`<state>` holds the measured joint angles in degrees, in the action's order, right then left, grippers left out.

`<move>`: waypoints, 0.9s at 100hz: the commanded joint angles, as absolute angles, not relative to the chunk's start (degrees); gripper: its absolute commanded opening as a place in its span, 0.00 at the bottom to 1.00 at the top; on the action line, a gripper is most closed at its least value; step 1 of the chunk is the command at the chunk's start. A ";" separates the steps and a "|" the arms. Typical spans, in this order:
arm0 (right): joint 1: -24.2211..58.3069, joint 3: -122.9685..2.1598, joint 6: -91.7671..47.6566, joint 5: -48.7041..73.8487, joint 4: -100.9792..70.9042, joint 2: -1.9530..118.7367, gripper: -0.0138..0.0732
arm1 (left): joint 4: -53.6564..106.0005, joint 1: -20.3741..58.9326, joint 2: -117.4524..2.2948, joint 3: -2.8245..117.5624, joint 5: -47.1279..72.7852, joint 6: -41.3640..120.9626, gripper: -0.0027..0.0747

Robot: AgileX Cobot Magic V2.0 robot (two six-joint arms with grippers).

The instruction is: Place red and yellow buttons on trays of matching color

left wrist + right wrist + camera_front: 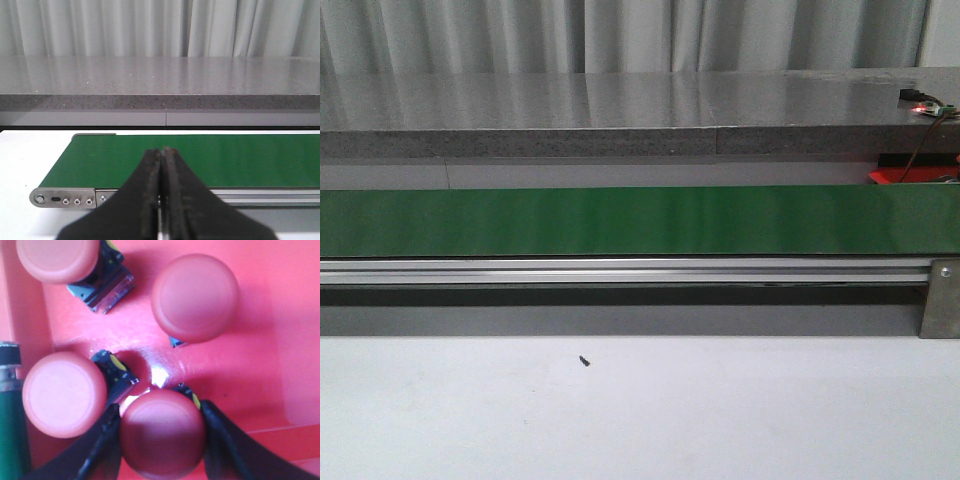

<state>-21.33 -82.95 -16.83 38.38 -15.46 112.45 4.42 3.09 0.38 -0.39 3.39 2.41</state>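
A red button [162, 435] sits pinched in the right claw [161, 440], over the red tray [260, 340] that holds three more red buttons [195, 297]. The left claw [161, 200] is pressed together, empty, near the green conveyor belt [250, 157].

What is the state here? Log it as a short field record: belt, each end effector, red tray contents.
conveyor belt: green, no buttons on it in view
left end effector: shut, holding nothing, facing the belt
right end effector: shut on red button, over red tray
other red buttons in tray: three
yellow buttons and tray: not in view
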 commanded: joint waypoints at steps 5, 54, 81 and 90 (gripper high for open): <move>-21.59 -84.39 -16.78 36.54 -16.04 109.59 0.47 | 4.42 3.02 2.26 -2.76 -0.91 1.98 0.01; -21.59 -84.39 -16.78 38.13 -16.04 107.50 0.63 | 4.42 3.02 2.26 -2.76 -0.91 1.98 0.01; -21.52 -83.28 -16.78 39.65 -15.98 102.96 0.62 | 4.42 3.02 2.26 -2.76 -0.91 1.98 0.01; -21.39 -81.40 -16.84 39.10 -15.86 100.38 0.62 | 4.42 3.02 2.26 -2.76 -0.91 1.98 0.01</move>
<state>-21.33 -81.36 -16.60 40.76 -15.46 105.72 4.42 3.09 0.38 -0.39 3.39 2.41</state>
